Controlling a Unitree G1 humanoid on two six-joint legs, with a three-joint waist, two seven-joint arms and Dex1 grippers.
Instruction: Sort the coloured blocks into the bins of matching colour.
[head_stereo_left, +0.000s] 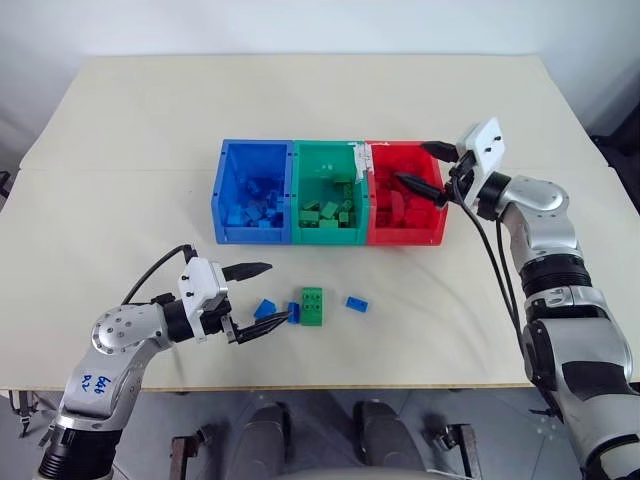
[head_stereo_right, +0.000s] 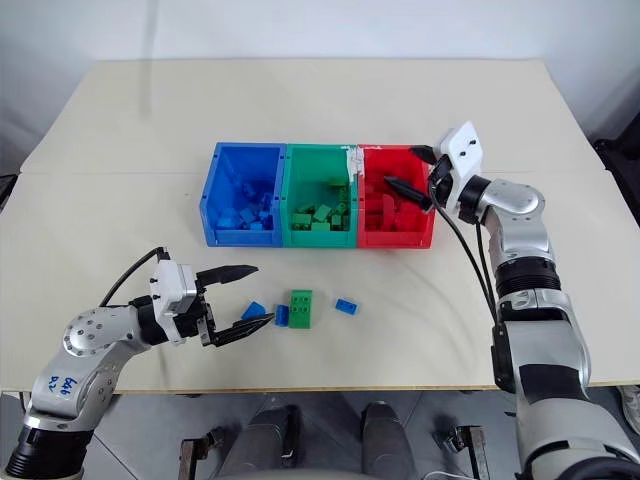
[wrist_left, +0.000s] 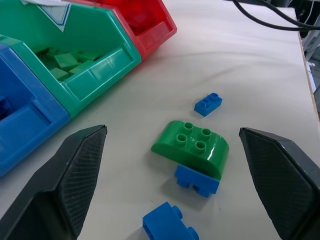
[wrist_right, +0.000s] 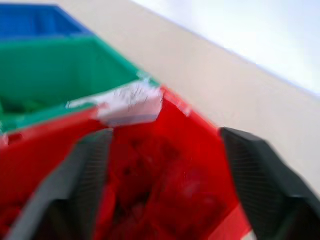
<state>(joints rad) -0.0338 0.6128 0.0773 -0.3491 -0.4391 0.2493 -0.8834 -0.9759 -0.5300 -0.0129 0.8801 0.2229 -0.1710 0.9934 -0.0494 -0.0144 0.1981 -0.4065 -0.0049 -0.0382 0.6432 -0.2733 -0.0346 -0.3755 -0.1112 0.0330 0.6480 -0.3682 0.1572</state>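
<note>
Cream table (head_stereo_left: 130, 120), white wall (head_stereo_left: 300, 25)

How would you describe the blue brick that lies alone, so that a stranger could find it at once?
Start at the row of bins in the middle of the table. In front of them lies a green brick with two blue bricks by its side. The blue brick meant lies alone on the other side, toward the red bin, touching nothing.

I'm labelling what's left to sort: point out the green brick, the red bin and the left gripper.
green brick (head_stereo_left: 312, 305), left eye view, studded top.
red bin (head_stereo_left: 406, 238), left eye view, front wall.
left gripper (head_stereo_left: 262, 296), left eye view, between its open fingertips.
</note>
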